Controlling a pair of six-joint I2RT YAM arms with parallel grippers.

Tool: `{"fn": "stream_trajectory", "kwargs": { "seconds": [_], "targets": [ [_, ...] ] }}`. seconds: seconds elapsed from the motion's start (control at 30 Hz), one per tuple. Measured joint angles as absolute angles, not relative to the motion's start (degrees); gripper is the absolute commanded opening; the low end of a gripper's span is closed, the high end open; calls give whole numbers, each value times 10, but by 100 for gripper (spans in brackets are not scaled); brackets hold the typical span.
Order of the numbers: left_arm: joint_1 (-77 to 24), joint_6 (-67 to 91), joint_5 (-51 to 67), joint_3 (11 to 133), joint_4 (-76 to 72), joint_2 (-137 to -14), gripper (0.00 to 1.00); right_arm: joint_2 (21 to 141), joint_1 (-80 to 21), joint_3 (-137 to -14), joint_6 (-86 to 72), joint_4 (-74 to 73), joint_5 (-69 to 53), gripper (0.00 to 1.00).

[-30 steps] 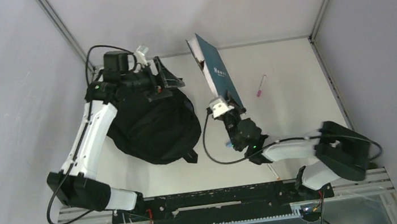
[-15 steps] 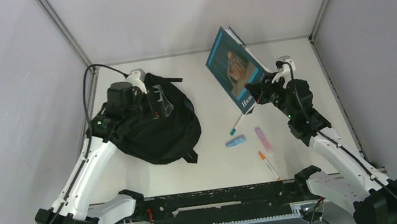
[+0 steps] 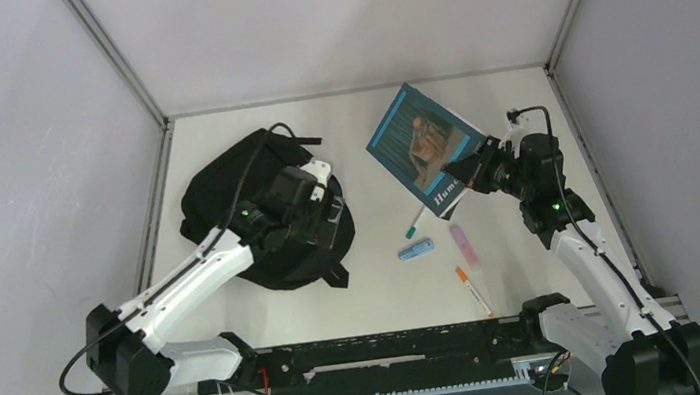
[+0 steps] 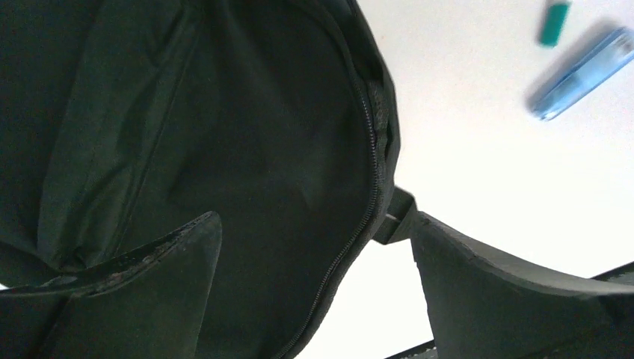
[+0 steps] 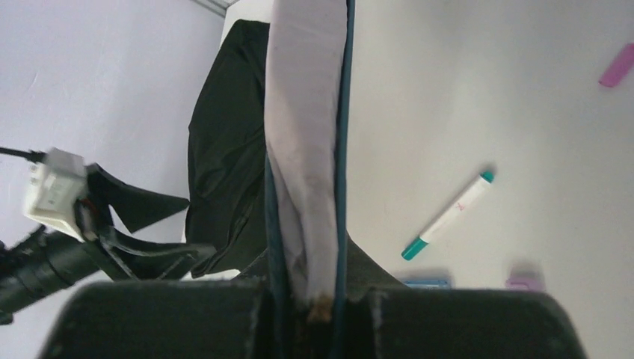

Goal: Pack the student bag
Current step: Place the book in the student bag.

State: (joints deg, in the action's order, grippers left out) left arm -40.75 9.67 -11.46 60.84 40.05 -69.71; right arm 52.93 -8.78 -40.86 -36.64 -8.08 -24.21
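The student bag (image 3: 225, 198), a black rounded backpack, lies on the left half of the table. My left gripper (image 3: 315, 210) hovers over its right side, open. In the left wrist view the bag's zip edge (image 4: 371, 149) runs between the spread fingers (image 4: 149, 299), and nothing is gripped. My right gripper (image 3: 472, 172) is shut on the lower corner of a teal book (image 3: 420, 144), held tilted above the table's right half. In the right wrist view the book (image 5: 306, 134) stands edge-on between the jaws, and the bag (image 5: 224, 164) lies beyond it.
On the table between the arms lie a white pen with a teal cap (image 3: 416, 222), a blue marker (image 3: 416, 249), a pink marker (image 3: 463, 244) and an orange pen (image 3: 471, 288). Grey walls close in the left, back and right sides.
My left arm has come from the bag's far end to its near right side and its jaws have opened fully. The right arm has swung right and lowered the book flatter.
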Motion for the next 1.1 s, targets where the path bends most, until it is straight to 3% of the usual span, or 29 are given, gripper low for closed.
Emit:
{"fn": "stream_trajectory", "kwargs": {
  "seconds": [0.17,0.43,0.7,0.87,1.1],
  "targets": [
    [-425,90,-150,609,419,-747,84,529,-64,-409,-379,-100,-246,0],
    [-425,90,-149,610,430,-775,81,529,-61,-409,-387,-110,-250,0],
    [-425,92,-107,610,429,-774,86,546,-60,-409,-392,-110,-259,0],
    [-425,102,-68,609,413,-769,74,549,-60,-409,-394,-109,-261,0],
    [-425,121,-93,610,409,-803,68,550,-60,-403,-401,-96,-268,0]
  ]
}}
